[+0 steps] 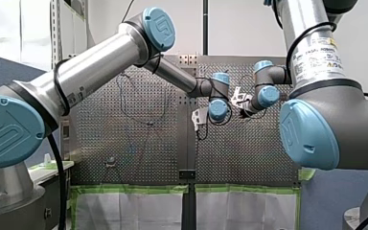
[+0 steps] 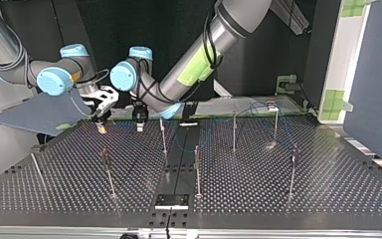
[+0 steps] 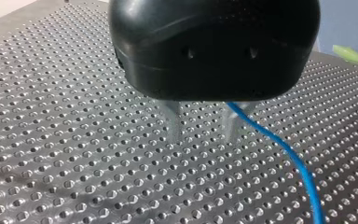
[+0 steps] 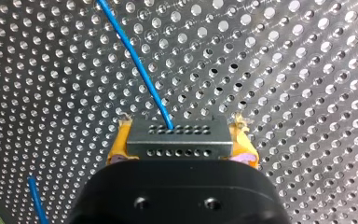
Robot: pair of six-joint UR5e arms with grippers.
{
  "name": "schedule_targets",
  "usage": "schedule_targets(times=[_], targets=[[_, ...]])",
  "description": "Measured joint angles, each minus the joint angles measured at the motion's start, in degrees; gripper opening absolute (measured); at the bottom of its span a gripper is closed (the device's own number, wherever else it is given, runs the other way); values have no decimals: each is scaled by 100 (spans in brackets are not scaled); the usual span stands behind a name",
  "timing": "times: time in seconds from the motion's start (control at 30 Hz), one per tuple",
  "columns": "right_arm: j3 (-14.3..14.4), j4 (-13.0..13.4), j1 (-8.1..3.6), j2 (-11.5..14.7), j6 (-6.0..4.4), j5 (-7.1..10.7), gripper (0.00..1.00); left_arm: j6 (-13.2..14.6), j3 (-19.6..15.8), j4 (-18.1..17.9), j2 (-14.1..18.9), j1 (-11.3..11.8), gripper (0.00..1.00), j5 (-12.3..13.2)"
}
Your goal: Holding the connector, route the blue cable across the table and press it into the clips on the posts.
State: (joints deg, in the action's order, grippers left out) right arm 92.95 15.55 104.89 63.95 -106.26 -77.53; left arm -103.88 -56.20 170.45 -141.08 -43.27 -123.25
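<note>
Right gripper (image 2: 101,124): was seen closed on the connector (image 4: 179,140), which was clamped between its yellow pads (image 4: 117,147) just above the perforated table (image 4: 307,70).
Left gripper (image 3: 204,135): its metal fingers were held apart with nothing clamped; the blue cable (image 3: 289,154) was seen passing beside one finger.
Blue cable: was led out of the connector's face and across the table; faint loops were seen near the far posts (image 2: 234,130) at the top view's right.
Clips: were too small to be made out, so seating could not be judged.
Stage: routing was judged unfinished.
Risk, tension: the connector could be twisted or dragged out of the pads if the cable were drawn tight against a post.
Risk, snag: the cable could be caught on the parted left fingers, or a thin post bent, since the two grippers were placed close together.
</note>
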Motion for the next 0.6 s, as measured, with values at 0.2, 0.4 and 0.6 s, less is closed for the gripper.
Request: schedule_targets(times=[0.2,0.4,0.6], targets=[[-14,1,-6,6,10,55,0,-2,-2,21,-1,15,1,30],[-43,-2,-5,17,23,160,0,-11,-2,62,1,25,1,40],[-81,-21,17,52,27,174,0,-43,-3,140,6,27,1,22]])
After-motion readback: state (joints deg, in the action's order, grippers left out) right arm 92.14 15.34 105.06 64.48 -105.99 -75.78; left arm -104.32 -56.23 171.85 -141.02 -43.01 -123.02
